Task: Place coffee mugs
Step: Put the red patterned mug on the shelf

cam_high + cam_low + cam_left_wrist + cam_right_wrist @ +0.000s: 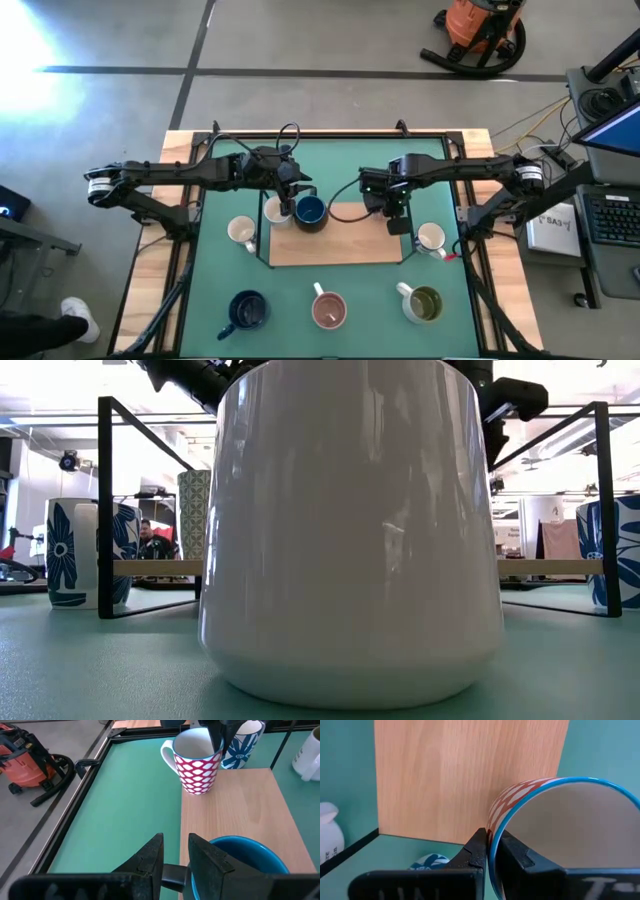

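Right gripper (398,222) (490,840), right of frame centre in the high view, was clenched on the rim of the red mug (560,820), one finger inside the wall and one outside. The red mug (200,770) stood at the right end of the board (340,245), its red-and-white pattern plain at the upper centre of the left wrist view.

Left gripper (297,200) (175,852) lay over the board's upper left corner in the high view. The blue mug (311,211) (250,860) stood on the board directly beside it; this gripper was part open.

One white mug (241,232) stood on the green mat (370,290) left of the board. A second white mug (275,210) stood at the board's left edge, just left of the blue mug. A third white mug (431,238) stood on the mat right of the board.

Along the lower part of the high view, well apart from the board, stood the navy mug (247,310) at lower left, the pink mug (329,310) at lower centre and the olive mug (424,303) at lower right.
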